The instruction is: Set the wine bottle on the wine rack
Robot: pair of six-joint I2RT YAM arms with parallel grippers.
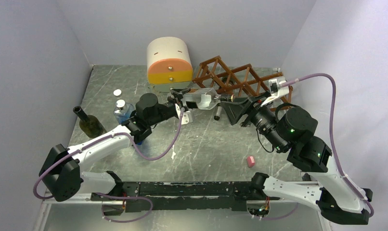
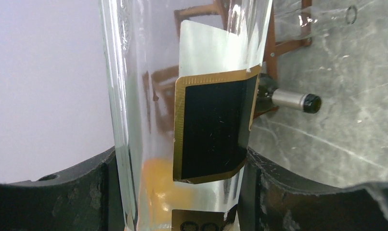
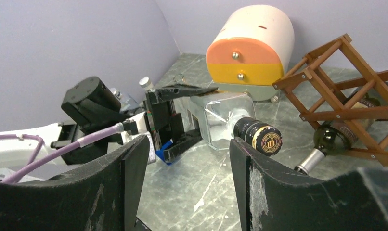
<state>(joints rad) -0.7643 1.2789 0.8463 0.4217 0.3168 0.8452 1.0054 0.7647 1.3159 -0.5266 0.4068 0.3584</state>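
White arm links (image 1: 98, 144), black joints (image 1: 62, 175), purple cables (image 1: 332, 120), scuffed black pincer fingers (image 3: 129, 185), small green lights (image 1: 291, 130).

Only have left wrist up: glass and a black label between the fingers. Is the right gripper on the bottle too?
Observer: No. The right gripper is open, and its fingers look clear of the black cap.
Operator: How does the bottle lie?
Observer: The wine bottle lies level, with its cap pointing to the robot's right.
Operator: Where's the rack from it?
Observer: The wine rack stands just behind it, and the bottle lies across the front of the rack's left end.
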